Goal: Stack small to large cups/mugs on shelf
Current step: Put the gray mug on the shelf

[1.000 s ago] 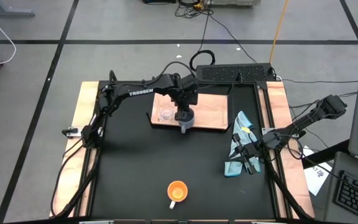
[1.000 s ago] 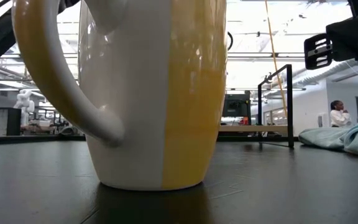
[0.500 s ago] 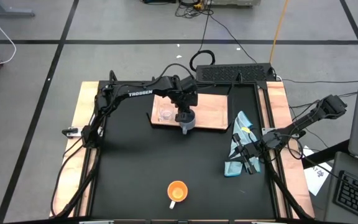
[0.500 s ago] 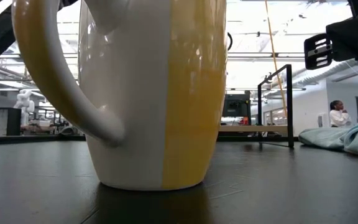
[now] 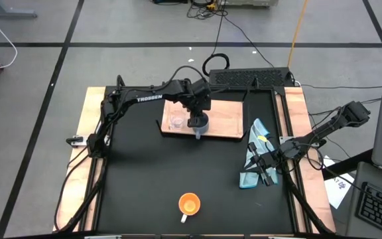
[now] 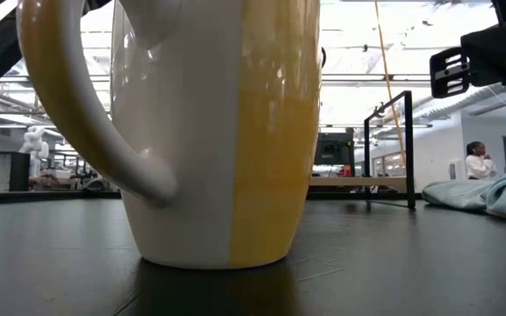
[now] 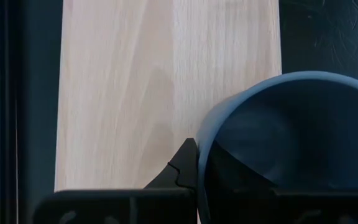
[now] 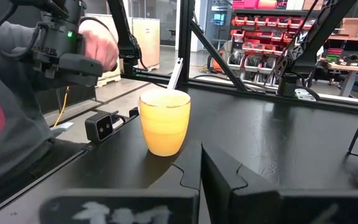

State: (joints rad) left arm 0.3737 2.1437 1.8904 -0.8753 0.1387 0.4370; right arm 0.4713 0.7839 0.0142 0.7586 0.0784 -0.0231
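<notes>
high view, left gripper clamped on round blue-grey mug over smooth pale-wood shelf, right gripper closed, empty

glass cup on shelf, mug just to its right

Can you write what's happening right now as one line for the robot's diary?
left end effector: shut on blue-grey handled mug over light-wood board | right end effector: idle, shut, by light-blue cloth
</notes>
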